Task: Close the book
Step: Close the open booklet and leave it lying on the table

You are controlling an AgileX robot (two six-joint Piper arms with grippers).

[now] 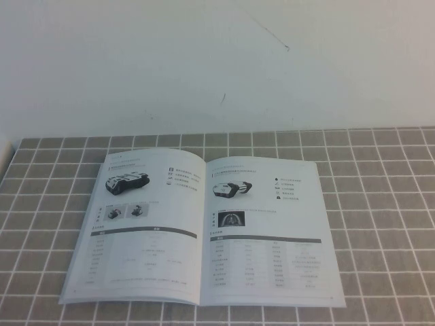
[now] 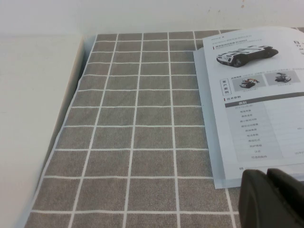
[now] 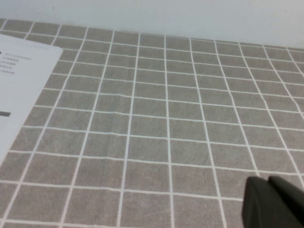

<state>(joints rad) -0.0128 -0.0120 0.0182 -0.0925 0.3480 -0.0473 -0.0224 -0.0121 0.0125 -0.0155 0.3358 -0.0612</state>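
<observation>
Your book (image 1: 204, 227) lay fully open, flat on the desk (image 1: 380, 204); closing it was all still to do. Your left end effector (image 2: 267, 175), pressed together, hung near its 7 o'clock corner. Your right end effector (image 3: 269, 181), also pressed together, sat apart toward 4 o'clock.

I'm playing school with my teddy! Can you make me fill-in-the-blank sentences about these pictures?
1. The book lies ___ on the grey checked cloth.
2. The left gripper hovers by the book's ___ page.
3. The right gripper hovers over bare cloth on the book's ___ side.
Missing words: open, left, right.
</observation>
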